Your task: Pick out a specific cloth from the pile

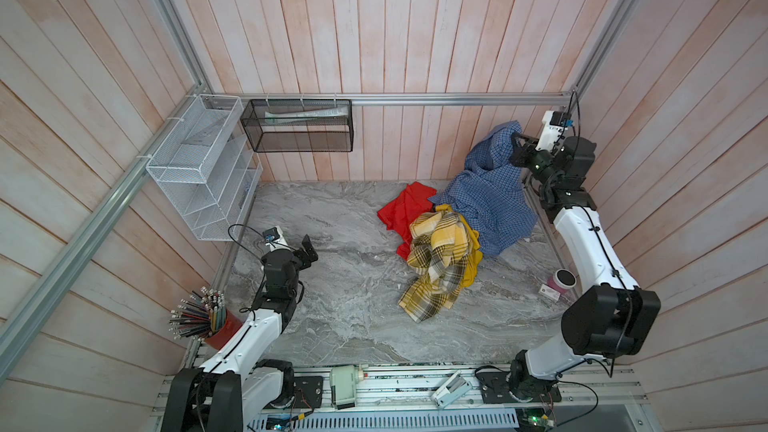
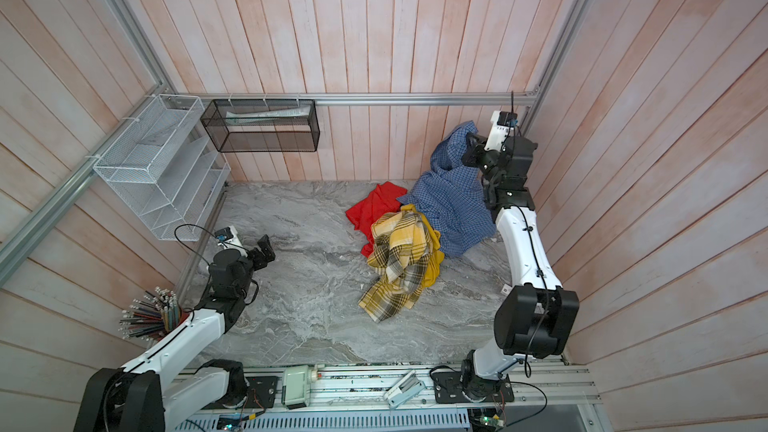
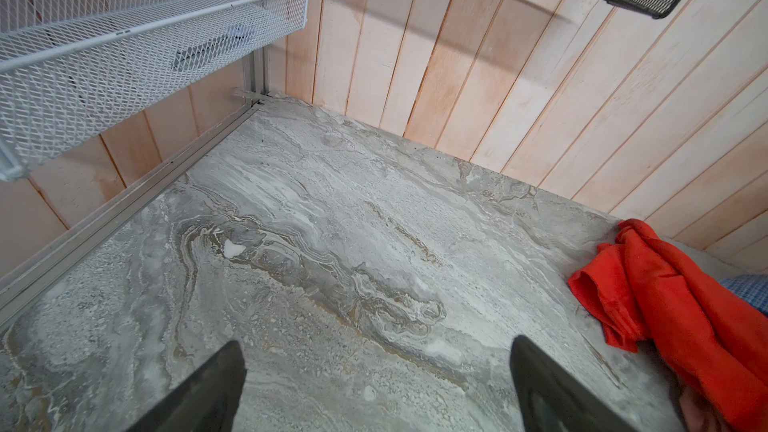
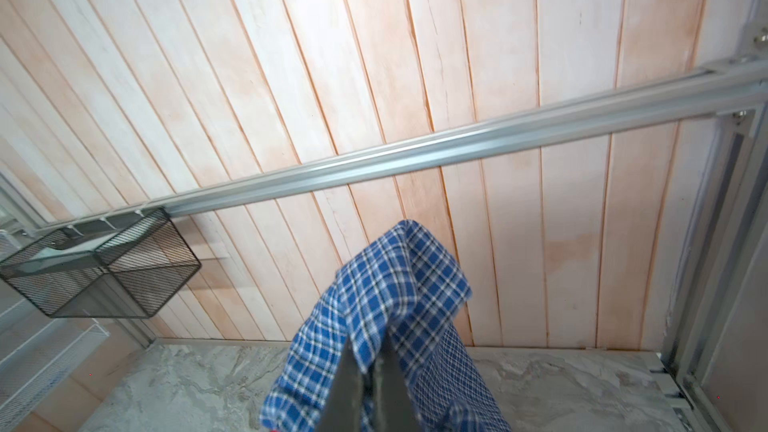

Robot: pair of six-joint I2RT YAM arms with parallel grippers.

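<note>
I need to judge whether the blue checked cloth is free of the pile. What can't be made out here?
- Left edge of the blue checked cloth: in both top views it meets the yellow cloth, so any overlap is unclear.
- Left wrist view: the frame edge cuts off the pile past the red cloth.
- Contents of the black mesh basket: too small.
</note>
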